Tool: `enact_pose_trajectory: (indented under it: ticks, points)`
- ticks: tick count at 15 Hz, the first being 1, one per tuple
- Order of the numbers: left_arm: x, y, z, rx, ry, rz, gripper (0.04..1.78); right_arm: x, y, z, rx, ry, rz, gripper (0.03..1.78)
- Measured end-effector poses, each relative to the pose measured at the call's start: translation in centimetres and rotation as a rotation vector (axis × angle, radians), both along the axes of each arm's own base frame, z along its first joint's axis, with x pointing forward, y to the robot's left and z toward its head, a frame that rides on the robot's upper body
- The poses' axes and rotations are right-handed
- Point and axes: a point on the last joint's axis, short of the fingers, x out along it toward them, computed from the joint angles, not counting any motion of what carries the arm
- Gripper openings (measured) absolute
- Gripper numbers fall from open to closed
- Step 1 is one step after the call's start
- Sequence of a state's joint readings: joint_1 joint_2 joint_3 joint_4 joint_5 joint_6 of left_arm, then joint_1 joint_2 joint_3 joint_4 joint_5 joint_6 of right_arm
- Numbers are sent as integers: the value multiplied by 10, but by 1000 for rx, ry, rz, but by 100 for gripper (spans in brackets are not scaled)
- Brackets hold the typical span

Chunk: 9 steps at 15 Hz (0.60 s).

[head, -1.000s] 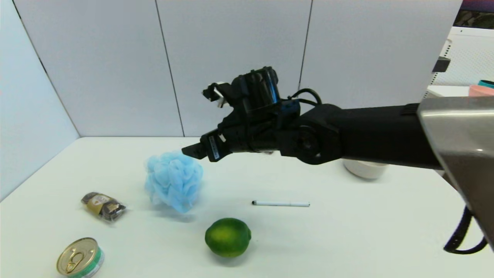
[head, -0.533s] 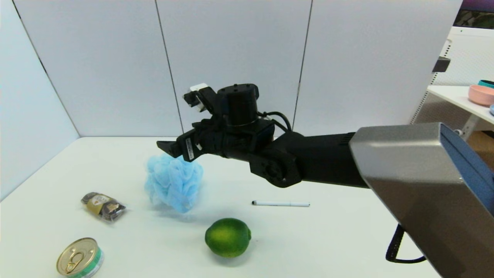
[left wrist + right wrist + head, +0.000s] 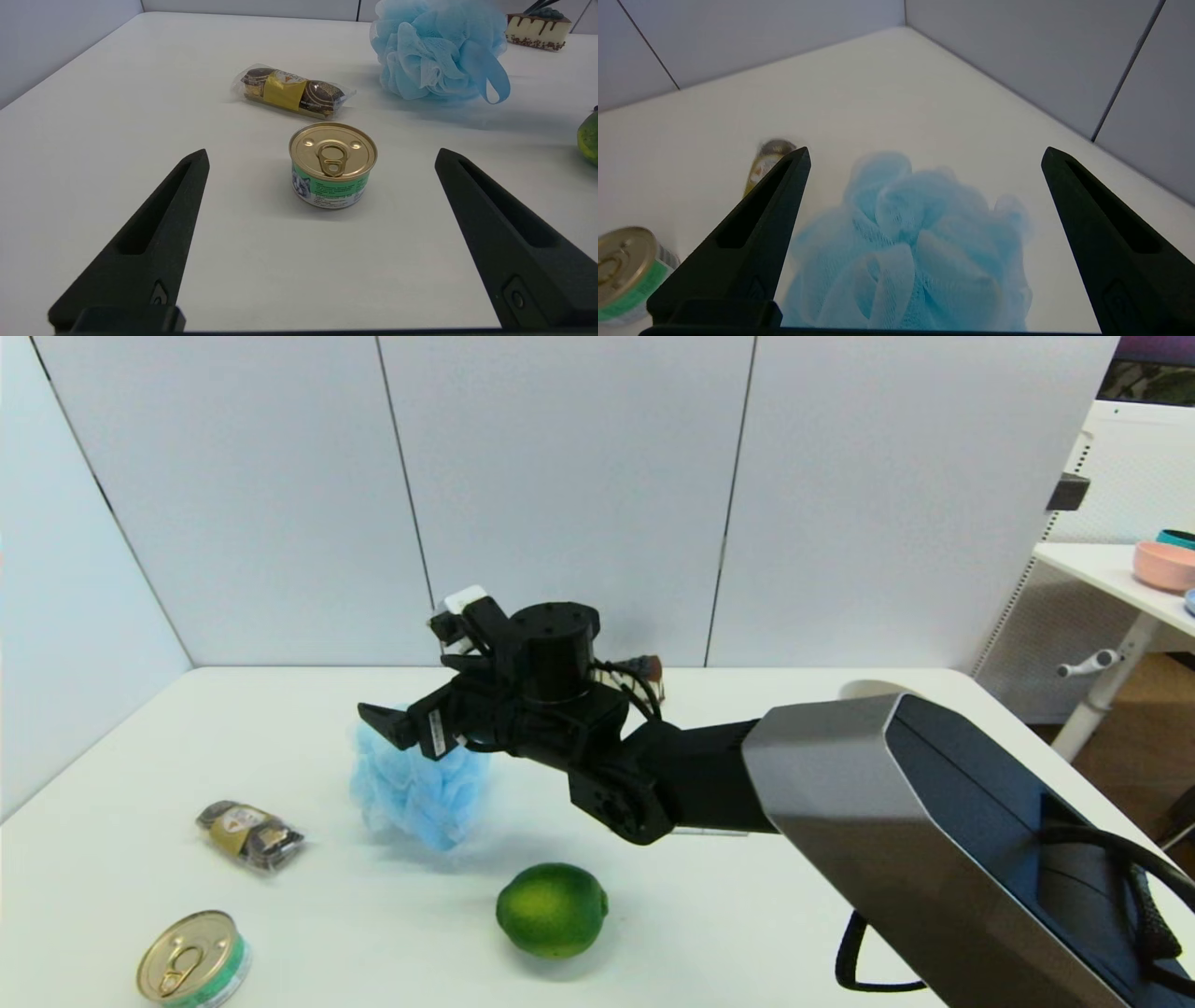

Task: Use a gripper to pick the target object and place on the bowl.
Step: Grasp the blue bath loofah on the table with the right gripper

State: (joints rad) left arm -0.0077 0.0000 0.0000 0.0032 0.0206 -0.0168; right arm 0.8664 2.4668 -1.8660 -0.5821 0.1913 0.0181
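Observation:
The light-blue mesh pouf sits on the white table at left of centre. My right gripper has reached across from the right and hangs just above the pouf's top, open. In the right wrist view its two fingers stand wide on either side of the pouf without touching it. Only a sliver of the cream bowl's rim shows behind the right arm at the back right. My left gripper is open and empty, low over the table's front left, and out of the head view.
A green lime lies in front of the pouf. A gold-lidded can and a chocolate packet lie at the front left. A cake slice stands behind the pouf. A pink bowl sits on a side table.
My right arm has swung left and lowered, so the open gripper moved from beside the pouf's top right to over its top. The pen is now mostly hidden under the arm.

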Motion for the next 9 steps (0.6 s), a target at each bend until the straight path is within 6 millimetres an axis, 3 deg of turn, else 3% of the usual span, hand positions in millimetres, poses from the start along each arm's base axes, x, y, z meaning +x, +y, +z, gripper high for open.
enact_pose_trajectory:
  ticks: [3, 9]
  points:
    - [0, 0, 0, 1, 0, 0, 171, -2, 4, -16, -67, 55, 8, 171]
    - [0, 0, 0, 0, 0, 0, 171, -7, 7, -22, -129, 105, 19, 171]
